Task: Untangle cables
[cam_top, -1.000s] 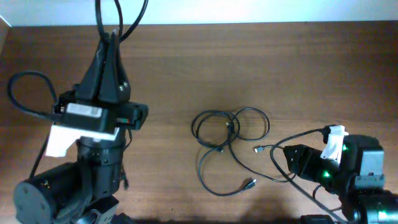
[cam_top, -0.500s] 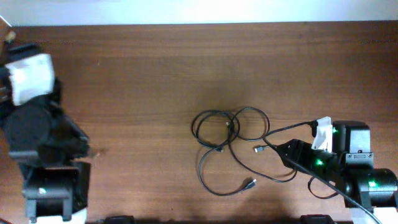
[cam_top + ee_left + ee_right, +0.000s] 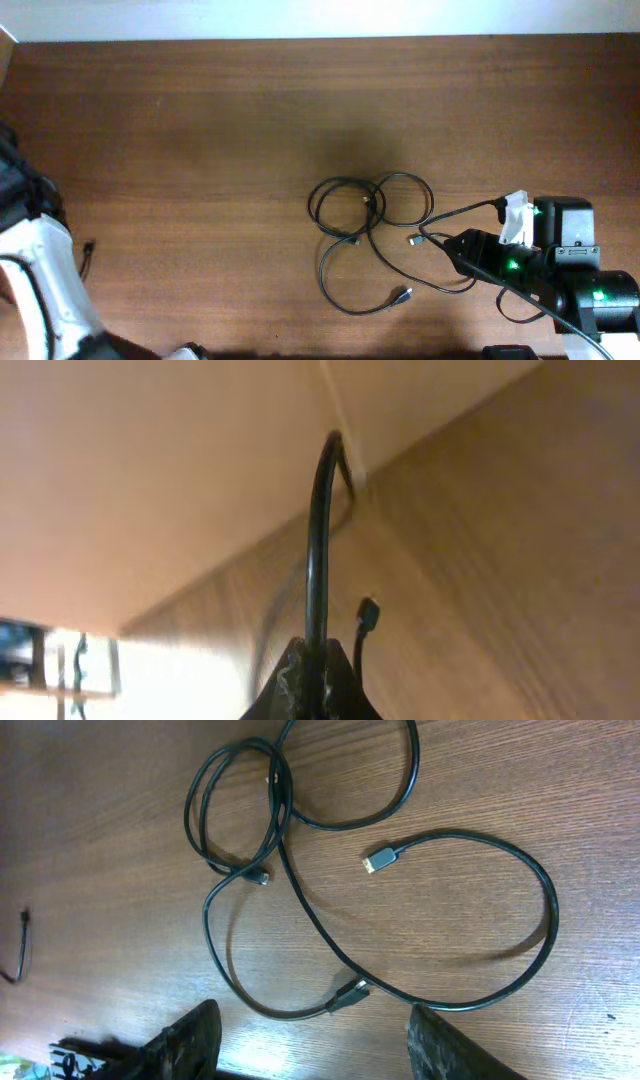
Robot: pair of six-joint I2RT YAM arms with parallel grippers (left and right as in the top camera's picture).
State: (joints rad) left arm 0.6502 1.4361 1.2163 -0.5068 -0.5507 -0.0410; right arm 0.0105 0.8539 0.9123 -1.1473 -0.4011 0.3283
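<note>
My right gripper [image 3: 315,1025] stands apart beside tangled cables [image 3: 281,820]; my left gripper [image 3: 312,678] is clamped on one black cable [image 3: 318,540].

Overhead: soft, even light, faint dim patch mid table [image 3: 250,120]. Left wrist pic v. blurry, bottom-left corner blown out. Right wrist pic sharp; pale sheen lower left, cables [image 3: 378,860] cast thin shadows.

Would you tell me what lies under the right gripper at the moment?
Between the open fingers of the right gripper, bare table shows, with a black plug and cable loop just ahead. From overhead, the gripper covers part of that loop.
</note>
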